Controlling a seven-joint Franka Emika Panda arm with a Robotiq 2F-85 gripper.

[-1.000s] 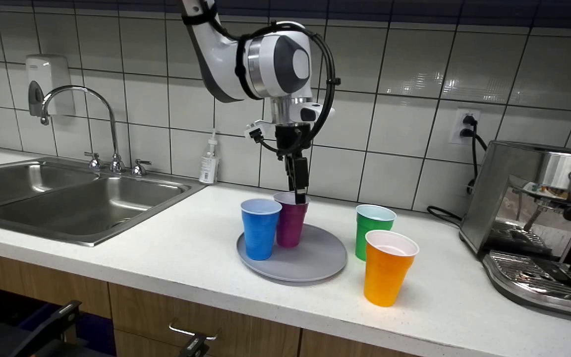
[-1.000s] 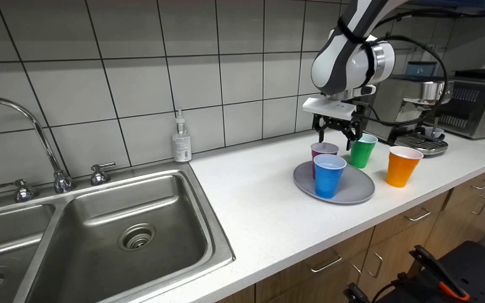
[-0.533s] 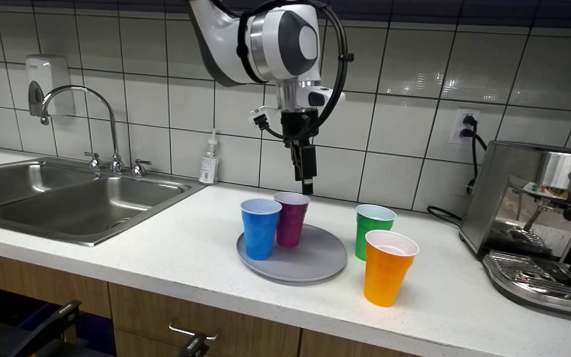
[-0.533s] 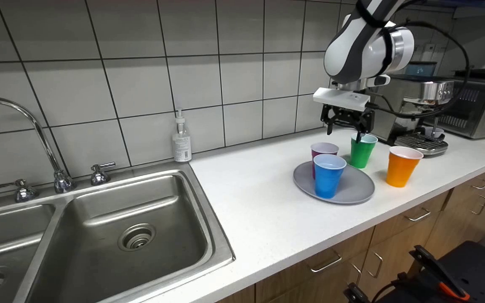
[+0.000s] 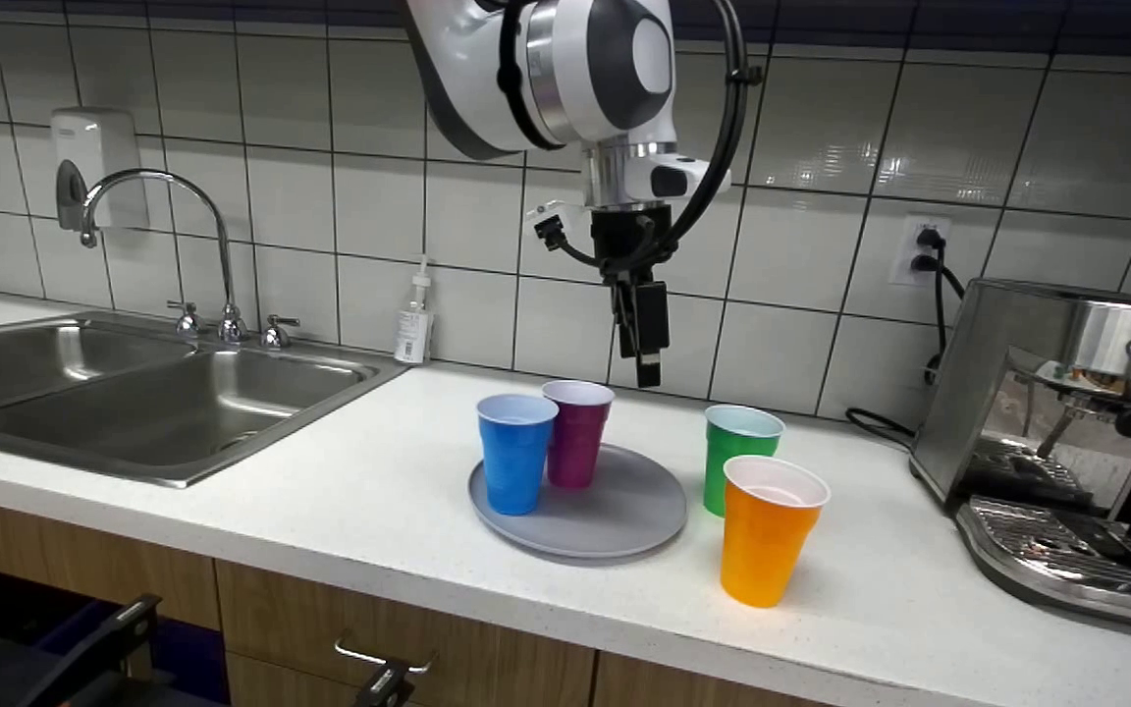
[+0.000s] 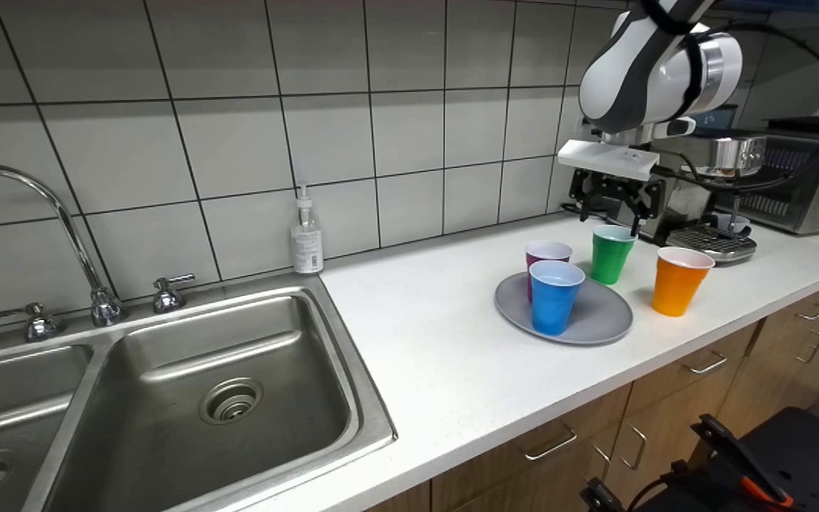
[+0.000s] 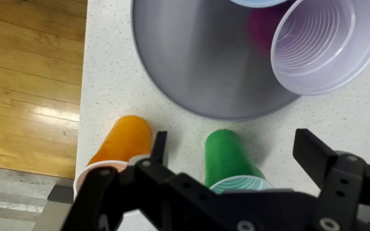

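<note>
Blue cup [image 5: 516,460] and purple cup [image 5: 577,444] are both parked on the plate [image 5: 619,516], and the claw [image 5: 648,371] has just been pulled up off the purple one and shifted toward the green cup [image 5: 734,450], jaws spread wide, nothing held, so purple's presumably been let go. Orange cup [image 5: 768,540] is parked beside green.

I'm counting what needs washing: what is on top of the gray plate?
A blue cup and a purple cup stand upright on the gray plate. The surface beneath their bases is hidden.
</note>
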